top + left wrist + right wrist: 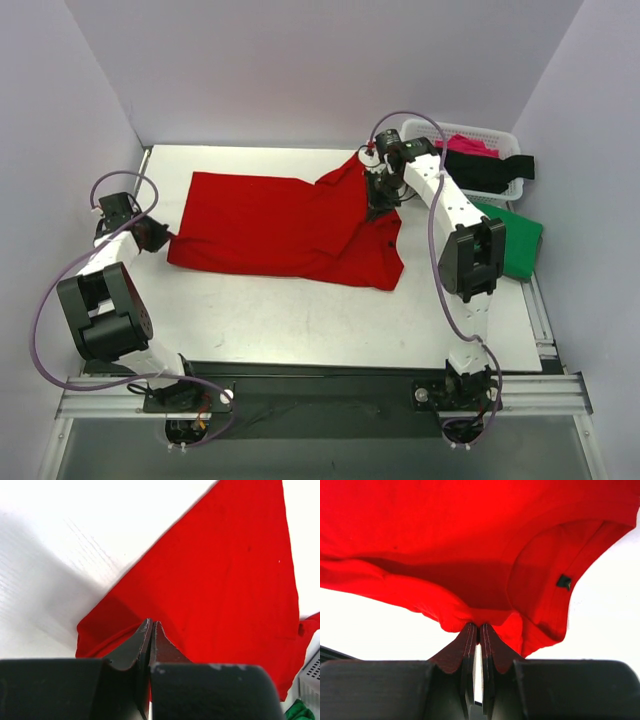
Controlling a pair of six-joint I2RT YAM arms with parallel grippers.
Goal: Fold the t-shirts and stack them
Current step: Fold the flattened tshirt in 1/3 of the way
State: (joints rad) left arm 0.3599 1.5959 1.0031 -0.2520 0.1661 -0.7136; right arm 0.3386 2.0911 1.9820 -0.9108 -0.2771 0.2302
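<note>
Now the red t-shirt (270, 225) lies spread across the middle of the tabletop (300, 330). The left claw (163, 237) is clamped on its 9 o'clock edge, and the right claw (378, 200) pinches lifted cloth near the collar at 2 o'clock. To fold cleanly, both should likely travel together, with the cloth taut and level so nothing bunches underneath.

Right claw (476, 628) clamped on lifted red t-shirt (445, 540) fabric.
</note>
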